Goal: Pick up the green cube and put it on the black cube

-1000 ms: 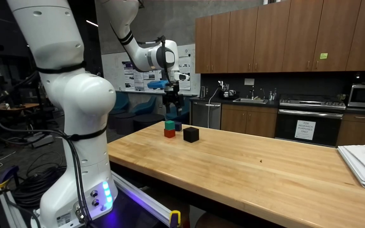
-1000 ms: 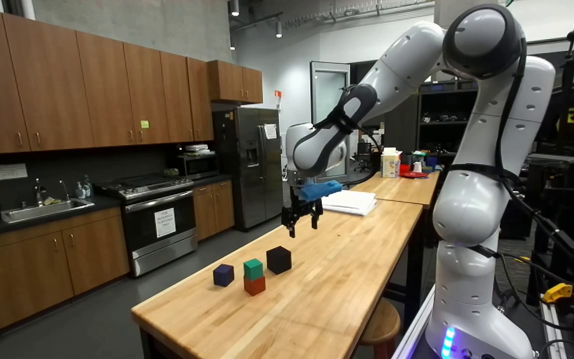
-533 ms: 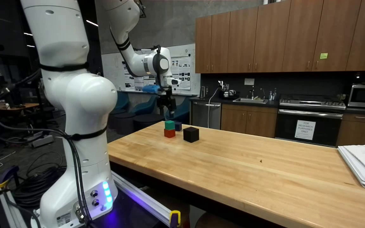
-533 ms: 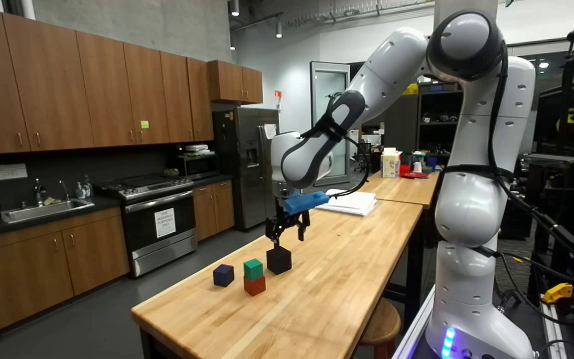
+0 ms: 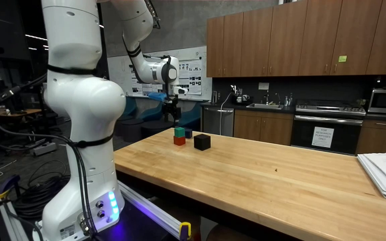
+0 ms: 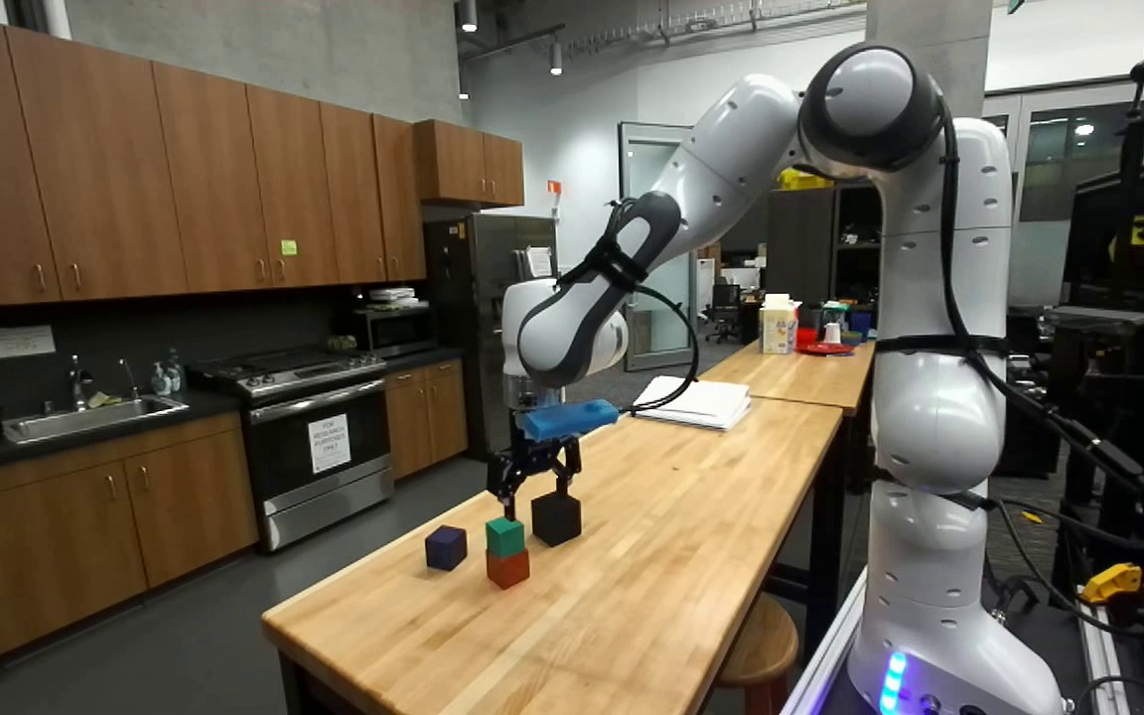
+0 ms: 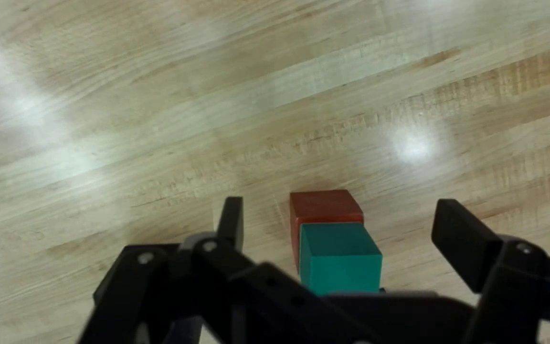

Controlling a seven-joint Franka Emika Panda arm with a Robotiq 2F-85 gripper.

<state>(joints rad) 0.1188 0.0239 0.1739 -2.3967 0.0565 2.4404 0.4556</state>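
The green cube (image 6: 504, 536) sits on top of the red cube (image 6: 507, 569); the stack also shows in an exterior view, green (image 5: 179, 132) over red (image 5: 179, 141). The black cube (image 6: 556, 518) stands on the table beside the stack, and in an exterior view it (image 5: 202, 142) looks larger than the others. My gripper (image 6: 536, 500) is open and empty, pointing down above the cubes. In the wrist view the green cube (image 7: 345, 272) lies between the spread fingers of my gripper (image 7: 339, 212), apart from both; its lower part is hidden by the gripper. I cannot make out the black cube there.
A dark blue cube (image 6: 446, 548) stands on the wooden table (image 6: 612, 616) close to the stack, near the table's edge. A pile of white papers (image 6: 701, 402) lies farther along the table. A wooden stool (image 6: 763, 641) stands beside the table.
My gripper has moved down and across, from beyond the black cube to above the green cube, staying open. The cubes have not moved.
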